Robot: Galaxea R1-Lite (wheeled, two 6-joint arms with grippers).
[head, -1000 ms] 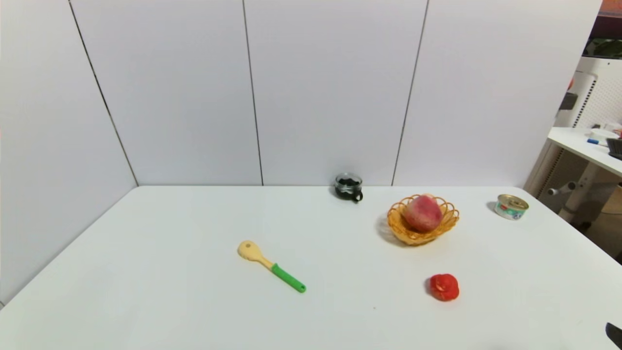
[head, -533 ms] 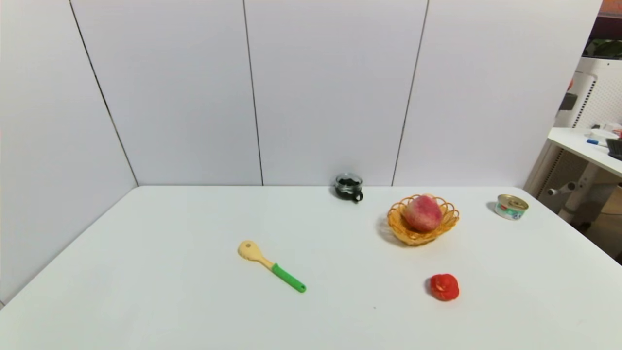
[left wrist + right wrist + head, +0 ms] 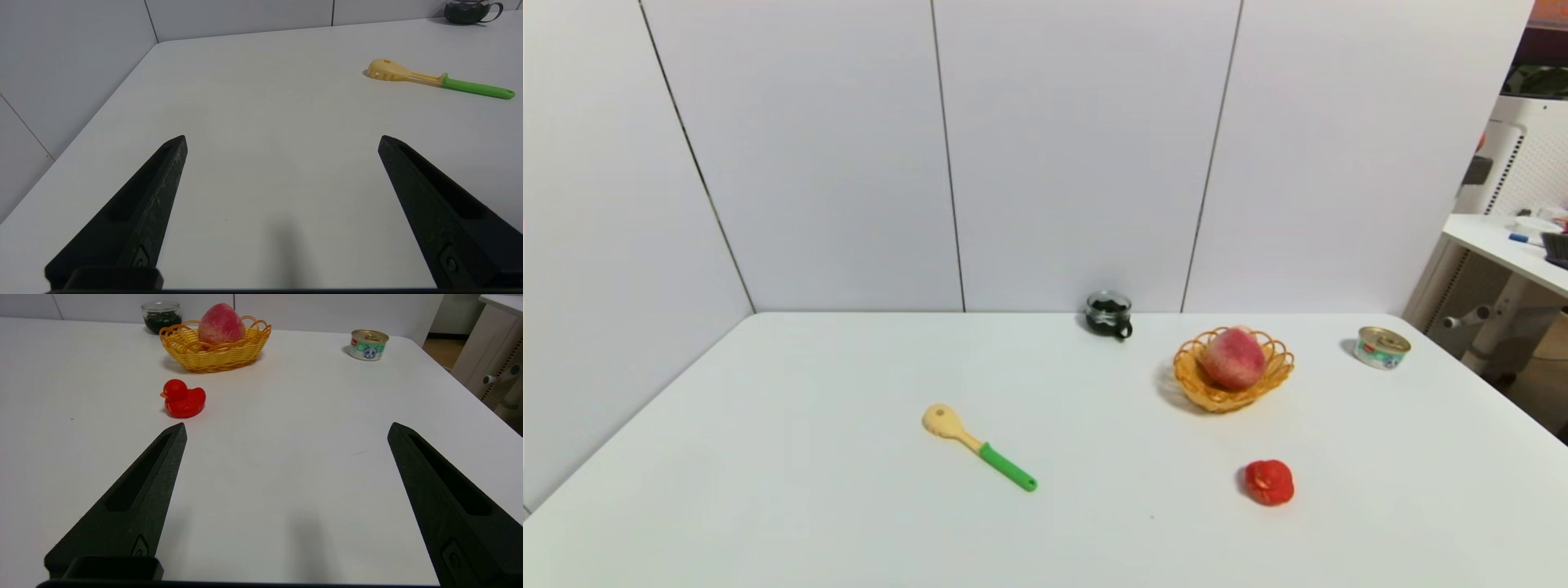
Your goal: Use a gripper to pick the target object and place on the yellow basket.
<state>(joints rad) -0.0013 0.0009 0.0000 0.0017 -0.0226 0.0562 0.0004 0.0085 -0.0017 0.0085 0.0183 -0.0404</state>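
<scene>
Peach: the big pinkish-red peach (image 3: 1235, 358) lies inside the yellow basket (image 3: 1217, 400), its top above the looped rim. This is the place that the task asks for.
Reason of its place: the hollow of the basket takes the round fruit, and I think the wall keeps it from rolling away.
Right gripper: it (image 3: 287, 426) hangs near the front of the white table (image 3: 768, 490), its two jaws spread wide and nothing between them. Such wide jaws, away from the fruit, fit with a release that is done, as I judge.
Left gripper: it (image 3: 282, 141) is parked over the left part of the table, its claw also released and without any load.
Red duck: the toy duck (image 3: 184, 401) sits upright on the table, nearer to the robot than the basket; it is not the thing to be carried.
Other things: the tin can (image 3: 1382, 348) stands to the right of the basket, the dark mug (image 3: 1109, 317) close to the back wall, and the slotted spoon (image 3: 1005, 467) lies flat, its green handle toward the robot.
Mug filling: perhaps it is only dark colour on the glass; I cannot tell surely.
Count: one peach, one basket, one duck, one can, one mug, one spoon, two grippers.
Next step: probably no more grasp is needed.
</scene>
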